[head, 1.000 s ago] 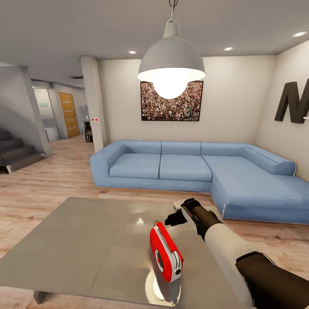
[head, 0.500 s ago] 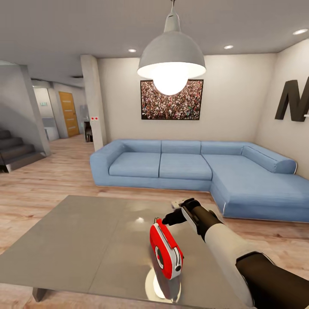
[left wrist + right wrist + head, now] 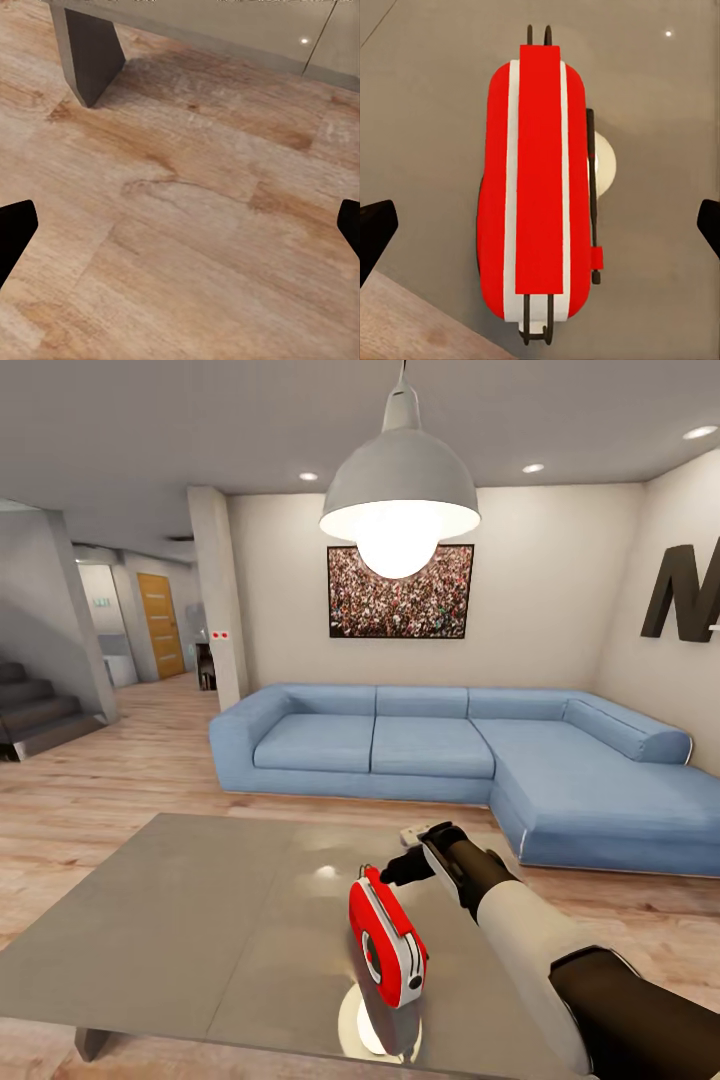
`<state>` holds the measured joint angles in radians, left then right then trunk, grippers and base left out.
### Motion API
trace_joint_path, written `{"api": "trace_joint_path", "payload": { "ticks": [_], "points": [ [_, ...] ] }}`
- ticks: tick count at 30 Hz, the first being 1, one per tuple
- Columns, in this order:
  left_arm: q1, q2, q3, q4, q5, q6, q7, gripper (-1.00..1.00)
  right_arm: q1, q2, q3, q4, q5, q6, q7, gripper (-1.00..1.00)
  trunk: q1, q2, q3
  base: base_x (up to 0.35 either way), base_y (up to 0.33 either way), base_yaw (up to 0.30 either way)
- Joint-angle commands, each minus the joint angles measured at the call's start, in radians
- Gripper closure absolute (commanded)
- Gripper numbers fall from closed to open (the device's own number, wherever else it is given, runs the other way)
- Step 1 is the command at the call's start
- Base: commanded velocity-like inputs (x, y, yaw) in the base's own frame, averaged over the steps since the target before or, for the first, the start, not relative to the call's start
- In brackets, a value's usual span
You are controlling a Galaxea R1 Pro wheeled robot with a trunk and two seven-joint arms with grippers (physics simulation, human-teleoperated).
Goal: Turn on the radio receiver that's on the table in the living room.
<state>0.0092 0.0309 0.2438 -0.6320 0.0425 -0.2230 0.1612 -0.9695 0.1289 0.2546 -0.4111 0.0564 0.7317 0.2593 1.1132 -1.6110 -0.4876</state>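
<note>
Radio receiver [image 3: 387, 948] upright on table [image 3: 180, 920], right tool [image 3: 395, 870] spread above, sofa [image 3: 450, 760] beyond

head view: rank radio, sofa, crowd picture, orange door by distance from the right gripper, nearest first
1. radio receiver, standing on the table right by the right gripper.
2. sofa, across the floor beyond the table.
3. crowd picture, on the wall above the sofa.
4. orange door, down the hallway, far left.

Table [image 3: 200, 930] top bare around radio receiver [image 3: 387, 950]; right end effector [image 3: 392, 872] just above it, fingers spread
</note>
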Motion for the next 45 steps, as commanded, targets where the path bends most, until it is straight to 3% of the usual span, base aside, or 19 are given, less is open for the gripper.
{"api": "trace_joint_path", "payload": {
  "ticks": [1, 3, 45],
  "points": [
    [0.000, 0.000, 0.000, 0.000, 0.000, -0.001, 0.000, -1.00, 0.000, 0.000, 0.000, 0.000, 0.001, 0.000, 0.000, -1.00, 0.000, 0.000, 0.000, 0.000, 0.000, 0.000],
    [0.000, 0.000, 0.000, 0.000, 0.000, -0.003, 0.000, -1.00, 0.000, 0.000, 0.000, 0.000, 0.001, 0.000, 0.000, -1.00, 0.000, 0.000, 0.000, 0.000, 0.000, 0.000],
    [0.000, -0.001, 0.000, 0.000, 0.000, -0.007, 0.009, -1.00, 0.000, 0.000, 0.000, 0.000, 0.002, 0.000, 0.003, -1.00, 0.161, -0.294, -0.132, 0.000, 0.000, 0.000]
  ]
}}
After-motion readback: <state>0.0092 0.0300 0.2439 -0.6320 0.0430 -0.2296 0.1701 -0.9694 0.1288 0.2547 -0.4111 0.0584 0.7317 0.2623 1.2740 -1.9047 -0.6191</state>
